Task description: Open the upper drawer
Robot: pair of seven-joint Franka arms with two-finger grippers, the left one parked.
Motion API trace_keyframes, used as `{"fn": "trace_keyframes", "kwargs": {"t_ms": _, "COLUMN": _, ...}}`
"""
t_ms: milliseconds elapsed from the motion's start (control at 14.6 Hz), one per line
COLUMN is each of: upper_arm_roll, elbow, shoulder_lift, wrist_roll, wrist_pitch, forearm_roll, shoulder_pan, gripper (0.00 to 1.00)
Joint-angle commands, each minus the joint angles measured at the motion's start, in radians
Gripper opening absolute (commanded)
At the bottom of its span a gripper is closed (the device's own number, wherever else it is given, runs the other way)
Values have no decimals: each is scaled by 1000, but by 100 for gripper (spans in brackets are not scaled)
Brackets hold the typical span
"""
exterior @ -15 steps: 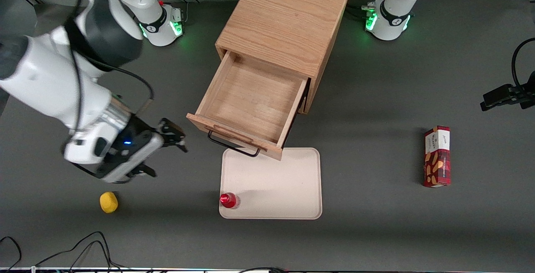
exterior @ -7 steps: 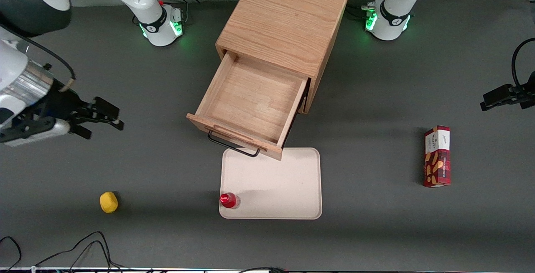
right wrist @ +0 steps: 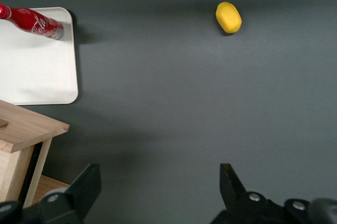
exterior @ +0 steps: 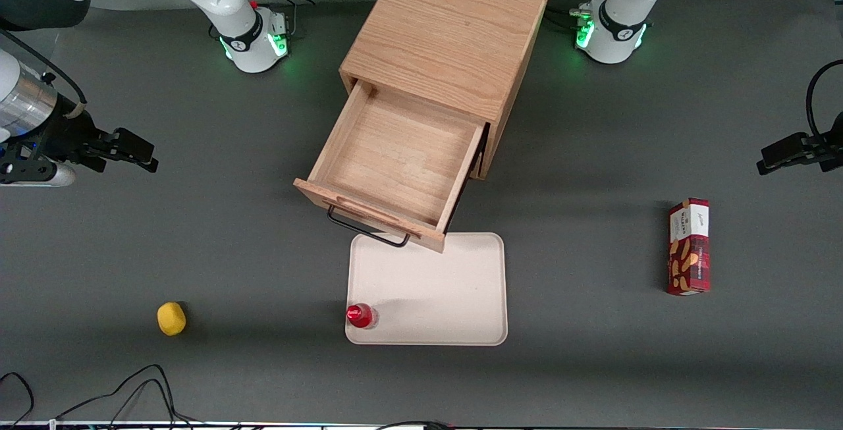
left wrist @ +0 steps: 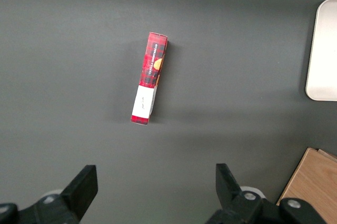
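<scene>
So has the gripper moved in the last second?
Yes. The gripper, fingers open, has pulled away from the open upper drawer toward the working arm's end of the table, and farther from the lemon.

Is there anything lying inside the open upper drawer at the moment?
No, the upper drawer shows only bare wood; the open gripper hangs far off.

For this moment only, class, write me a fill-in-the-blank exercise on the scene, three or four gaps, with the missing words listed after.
1. The upper drawer stands pulled out, and inside it is ____.
2. The red bottle stands on a corner of the ____.
3. The tool, fingers open, hovers toward the working arm's end of the table and holds ____.
4. The lemon lies on the ____, off the tray.

Missing words: empty; tray; nothing; table
</scene>
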Motion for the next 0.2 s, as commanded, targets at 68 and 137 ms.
{"fn": "trace_keyframes", "kwargs": {"t_ms": 68, "upper_arm_roll": 10, "elbow": -43, "shoulder_lift": -49, "wrist_roll": 29, "wrist_pitch": -1, "forearm_roll": -25, "shoulder_pan": -21, "gripper": 100}}
{"fn": "trace_keyframes", "kwargs": {"t_ms": 137, "upper_arm_roll": 10, "elbow": -43, "shoulder_lift": -49, "wrist_roll": 29, "wrist_pitch": -2, "forearm_roll": -27, "shoulder_pan": -21, "gripper": 100}}
